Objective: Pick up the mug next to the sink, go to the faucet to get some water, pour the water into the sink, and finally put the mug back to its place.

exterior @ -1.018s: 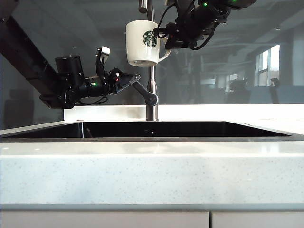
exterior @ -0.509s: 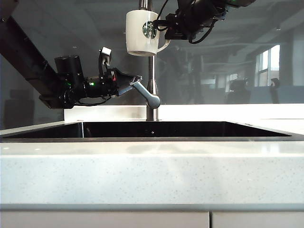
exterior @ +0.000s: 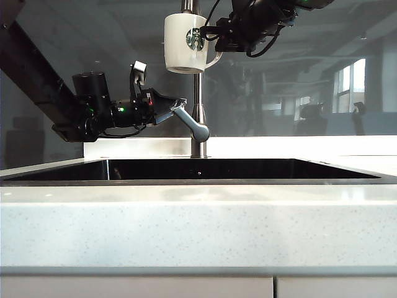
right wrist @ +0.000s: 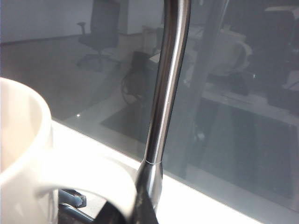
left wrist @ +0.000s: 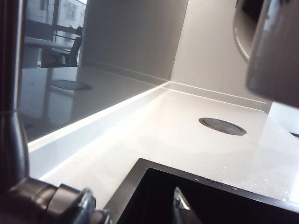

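Observation:
The white mug (exterior: pixel 185 42) with the green logo hangs upright high over the sink (exterior: pixel 198 169), in front of the faucet (exterior: pixel 198 93) stem. My right gripper (exterior: pixel 215 36) is shut on the mug's handle (right wrist: pixel 93 175); the mug's rim (right wrist: pixel 25 140) fills the near side of the right wrist view beside the faucet stem (right wrist: pixel 163 93). My left gripper (exterior: pixel 176 109) stands open at the faucet's lever (exterior: pixel 191 124), with one fingertip (left wrist: pixel 180 201) over the black basin (left wrist: pixel 219 205) and the lever (left wrist: pixel 51 200) by the other finger. The mug's base (left wrist: pixel 275 46) also shows there.
Speckled white countertop (exterior: pixel 198 230) runs along the front. A glass backsplash (exterior: pixel 310 74) rises behind the sink. A round dark cover (left wrist: pixel 222 126) lies flush in the counter beyond the basin's corner.
The right gripper has lifted the mug higher along the faucet stem. The left wrist has turned and the lever has swung slightly toward the right. Both grippers kept their openings.

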{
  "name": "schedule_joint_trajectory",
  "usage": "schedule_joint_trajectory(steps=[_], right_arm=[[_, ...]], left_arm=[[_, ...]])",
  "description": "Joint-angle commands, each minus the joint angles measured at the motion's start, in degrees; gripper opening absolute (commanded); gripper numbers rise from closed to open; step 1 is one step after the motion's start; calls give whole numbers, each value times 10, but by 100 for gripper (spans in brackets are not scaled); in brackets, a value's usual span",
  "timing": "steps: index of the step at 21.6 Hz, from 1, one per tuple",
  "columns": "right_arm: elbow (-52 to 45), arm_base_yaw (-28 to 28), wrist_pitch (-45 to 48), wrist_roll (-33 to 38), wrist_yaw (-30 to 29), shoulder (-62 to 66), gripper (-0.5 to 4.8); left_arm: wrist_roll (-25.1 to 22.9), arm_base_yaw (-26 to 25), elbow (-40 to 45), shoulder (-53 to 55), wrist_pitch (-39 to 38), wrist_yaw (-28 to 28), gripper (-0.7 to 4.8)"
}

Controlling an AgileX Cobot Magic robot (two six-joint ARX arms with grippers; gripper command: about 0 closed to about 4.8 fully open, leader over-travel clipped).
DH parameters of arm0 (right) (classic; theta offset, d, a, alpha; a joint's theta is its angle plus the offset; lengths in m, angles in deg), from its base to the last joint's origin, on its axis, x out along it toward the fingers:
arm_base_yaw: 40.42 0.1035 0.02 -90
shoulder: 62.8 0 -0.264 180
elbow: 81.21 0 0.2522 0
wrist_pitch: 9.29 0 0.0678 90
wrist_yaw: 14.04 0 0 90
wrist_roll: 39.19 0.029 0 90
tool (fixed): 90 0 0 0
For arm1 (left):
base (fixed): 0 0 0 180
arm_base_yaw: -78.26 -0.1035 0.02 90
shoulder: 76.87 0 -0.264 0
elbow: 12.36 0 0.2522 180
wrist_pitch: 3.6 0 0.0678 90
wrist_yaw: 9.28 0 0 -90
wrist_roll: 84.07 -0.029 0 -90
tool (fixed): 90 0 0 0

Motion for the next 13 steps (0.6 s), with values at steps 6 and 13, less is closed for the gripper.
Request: schedule_joint_trajectory(steps=[6,13], right_arm=[[8,0,41,8,-1,-13,-6],[8,0,41,8,-1,-14,-6]], left_arm=[[-68,1,-1,-4,6,-32,214],[-71,-12,-1,-4,-4,-32,214]])
